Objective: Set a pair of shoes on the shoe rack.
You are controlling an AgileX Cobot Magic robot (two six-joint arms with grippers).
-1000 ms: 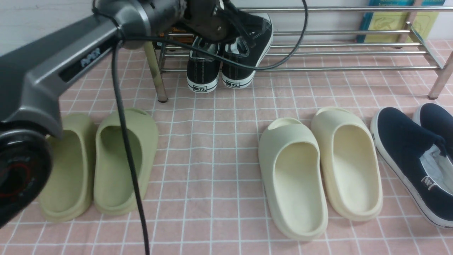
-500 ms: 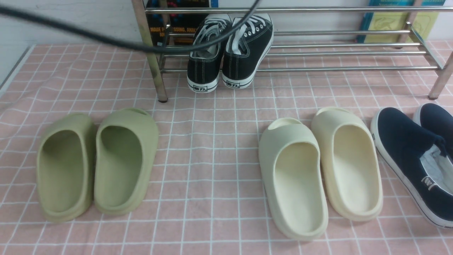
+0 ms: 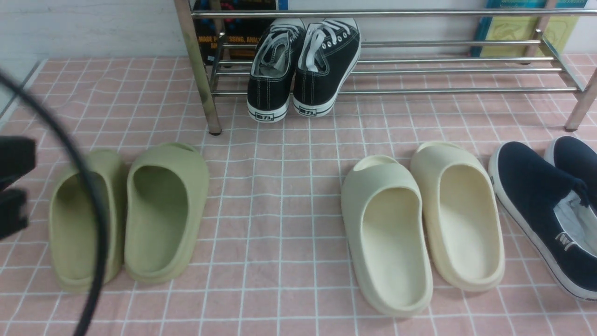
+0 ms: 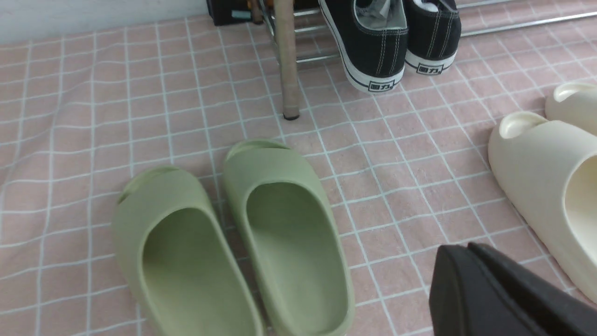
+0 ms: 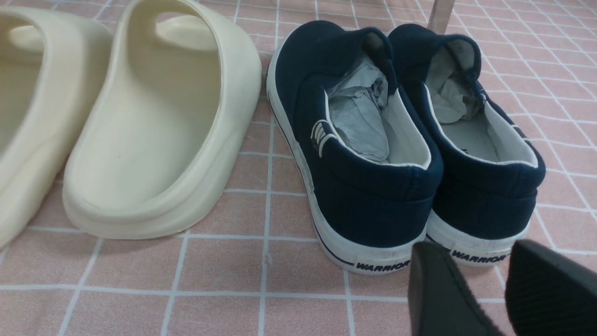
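Moving through the air at the lower right of the left wrist view, left gripper (image 4: 471,261) pressed together, holding nothing; right gripper (image 5: 471,280) spread, empty, just beside navy slip-ons (image 5: 401,140); pair of shoes (image 3: 303,70) on shoe rack (image 3: 443,70), upper centre, heels overhanging the front bar.

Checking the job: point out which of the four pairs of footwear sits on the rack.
The black lace-up sneakers, resting on the silver shoe rack with heels outward. The green slippers, cream slippers and navy slip-ons lie on the pink cloth.
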